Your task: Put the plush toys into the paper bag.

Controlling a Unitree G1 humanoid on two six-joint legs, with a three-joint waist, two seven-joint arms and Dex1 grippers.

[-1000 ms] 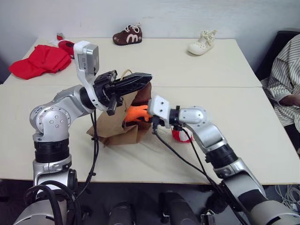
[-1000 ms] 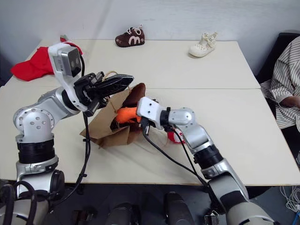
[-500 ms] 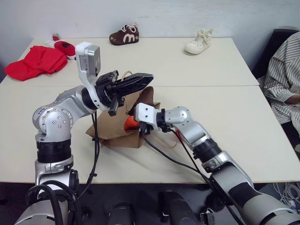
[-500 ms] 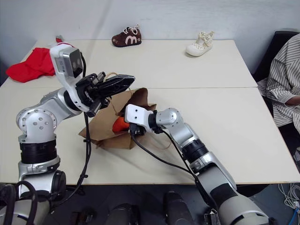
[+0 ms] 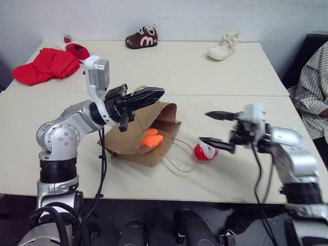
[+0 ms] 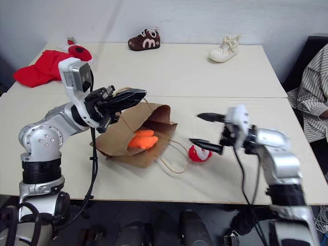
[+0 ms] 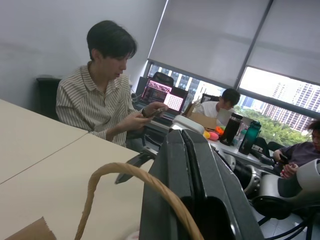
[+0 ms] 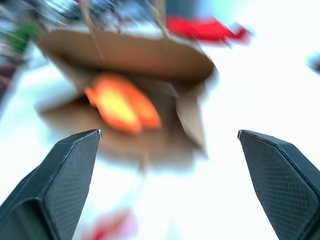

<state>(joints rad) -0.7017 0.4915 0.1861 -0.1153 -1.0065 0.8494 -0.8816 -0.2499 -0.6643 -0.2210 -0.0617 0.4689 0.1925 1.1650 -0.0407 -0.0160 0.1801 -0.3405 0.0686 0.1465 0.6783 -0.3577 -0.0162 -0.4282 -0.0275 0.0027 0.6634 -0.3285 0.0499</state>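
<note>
The round red-and-white plush toy [image 5: 205, 151] is lying on the worktop [image 5: 266, 128] just right of centre in the head views, outside the paper bag [image 5: 141, 138], and the coming move is likely turning on how it is sitting relative to the right gripper [image 5: 214, 129]. That gripper's fingers are standing spread wide and empty at centre right, pointing toward the left of the frame, with the lower finger's tip hanging just above and beside the toy. The toy is lying slightly lower left of the fingers; being round, it is offering no long axis to line up with. The right arm is plainly the nearer one. The left gripper [image 5: 146, 96], at upper centre left, is clenching its fingers on the bag's cord handle [image 7: 112, 185], holding the mouth open toward the right. The orange plush toy [image 5: 151, 139] is already resting inside that mouth
</note>
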